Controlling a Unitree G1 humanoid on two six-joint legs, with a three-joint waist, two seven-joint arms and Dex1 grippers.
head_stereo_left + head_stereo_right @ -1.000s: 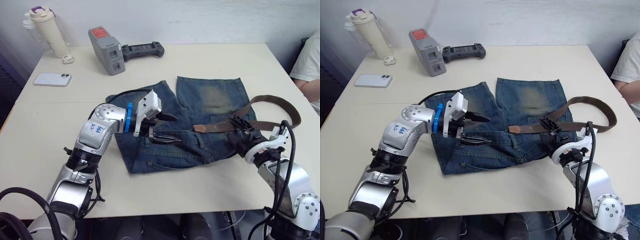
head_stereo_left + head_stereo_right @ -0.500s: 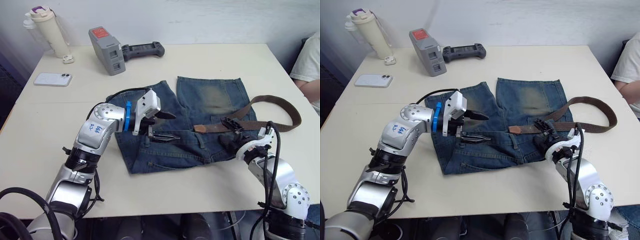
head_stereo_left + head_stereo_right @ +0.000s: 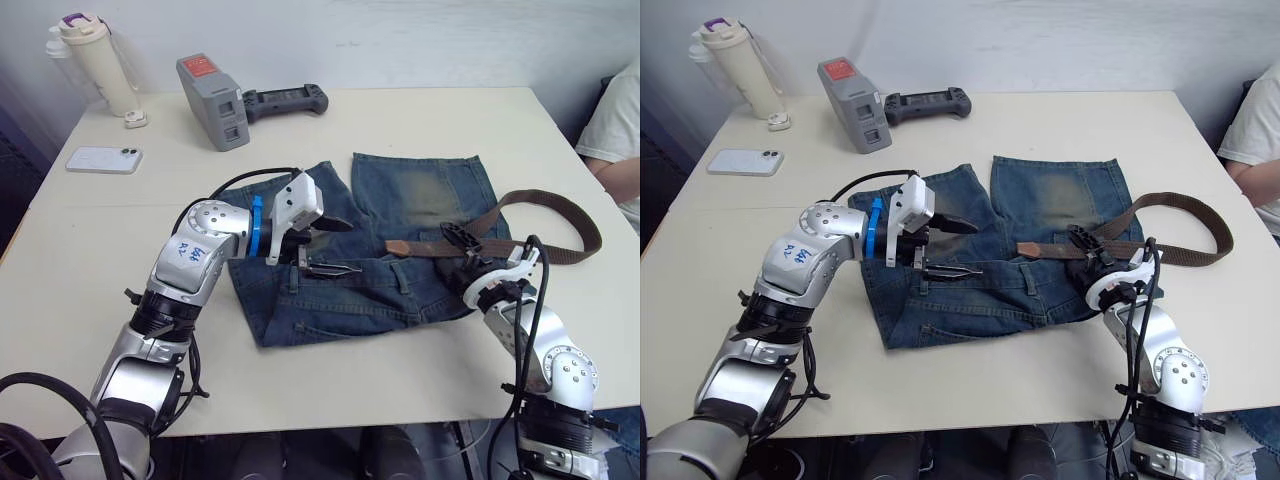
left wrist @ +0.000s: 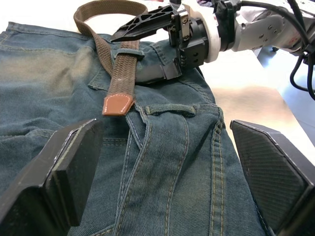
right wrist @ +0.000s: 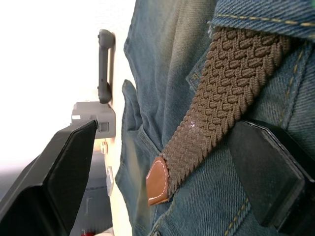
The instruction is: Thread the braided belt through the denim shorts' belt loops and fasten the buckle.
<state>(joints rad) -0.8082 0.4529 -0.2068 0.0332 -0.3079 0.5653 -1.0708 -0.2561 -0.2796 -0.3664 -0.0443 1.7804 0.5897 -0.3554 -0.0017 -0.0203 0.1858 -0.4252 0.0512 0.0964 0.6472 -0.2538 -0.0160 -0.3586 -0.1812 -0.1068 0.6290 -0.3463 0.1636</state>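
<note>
White table (image 3: pixel 90 250), denim shorts (image 3: pixel 400 240) flat, braided belt (image 3: pixel 560 205) thru 1 loop, both tools (image 3: pixel 335 247) (image 3: pixel 458 250) apart, empty.

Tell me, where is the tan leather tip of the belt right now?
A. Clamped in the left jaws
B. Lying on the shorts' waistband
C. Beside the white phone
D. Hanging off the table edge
B: the tan tip of the braided belt lies on the denim shorts.

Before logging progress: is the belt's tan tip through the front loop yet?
Not yet. The tan tip lies flat on the denim shorts, short of the front belt loop.
</note>
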